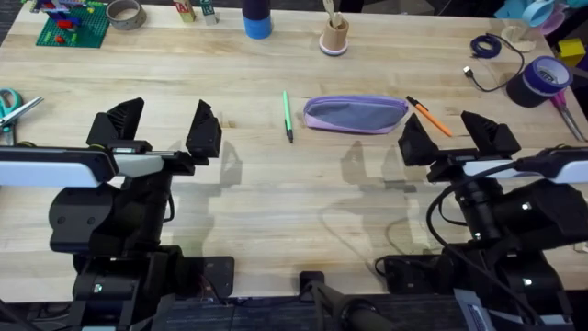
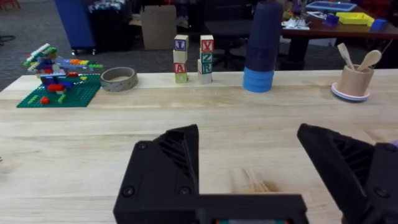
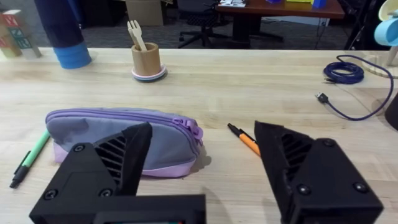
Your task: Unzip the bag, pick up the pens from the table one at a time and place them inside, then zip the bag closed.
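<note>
Both arms sit low at the near edge of the table (image 1: pixel 276 198), grippers nearest the camera. Left gripper (image 1: pixel 158 129) has its fingers spread wide, nothing between them, hovering over bare wood well to the left of the bag (image 1: pixel 355 114). Right gripper (image 1: pixel 457 135) is likewise spread wide and holds nothing, sitting just on the near side of the bag's right end.

Bag lies flat on the table, long axis across it, grey panel facing up, lilac edge around it. Right wrist view shows the bag (image 3: pixel 124 140) with its zipper run shut along the top, pull at the right end.

Green pen (image 1: pixel 287 116) lies just beside the bag's left end, roughly at right angles to the bag's length, dark tip toward the arms. It's apart from the bag, not touching. Orange pen (image 1: pixel 428 117) lies just off the bag's right end, angled, black end closest to the bag; in the right wrist view the orange pen (image 3: pixel 244 138) is partly hidden behind the right finger.

Beyond the bag: a cup with wooden utensils (image 1: pixel 334 37), a blue cylinder (image 1: pixel 257 18). Right of the bag: a coiled cable (image 1: pixel 487 51), a dark purple tape roll (image 1: pixel 542 81). Far left of the bag: scissors (image 1: pixel 14 106), a toy brick plate (image 1: pixel 72 23), another tape roll (image 1: pixel 125 13), letter blocks (image 2: pixel 193 59).
</note>
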